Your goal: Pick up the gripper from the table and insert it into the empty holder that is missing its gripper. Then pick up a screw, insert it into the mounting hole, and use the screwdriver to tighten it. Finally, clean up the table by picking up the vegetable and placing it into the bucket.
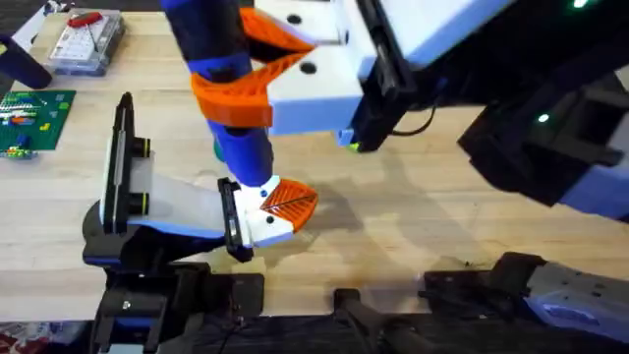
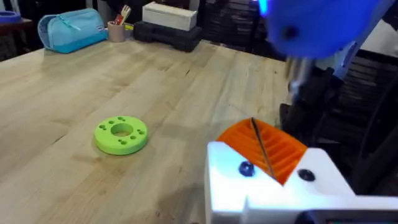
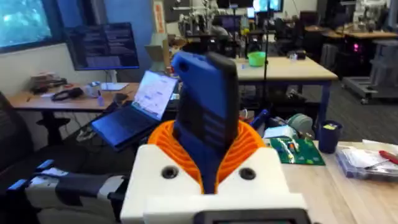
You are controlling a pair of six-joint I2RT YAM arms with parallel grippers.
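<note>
- There was one blue screwdriver (image 1: pixel 231 88), held in the right gripper.
- There was one small orange gripper (image 1: pixel 288 201) pad near the middle.
- There was one white holder (image 1: pixel 257 224) block.
- There was one light-green disc (image 2: pixel 121 134) with holes.
- There was one green circuit board (image 1: pixel 29 120) at 9 o'clock.
- There was one clear box (image 1: pixel 86 41) at 10 o'clock.

Bright even light, soft shadows on the table (image 1: pixel 413 216); near parts blur.
</note>
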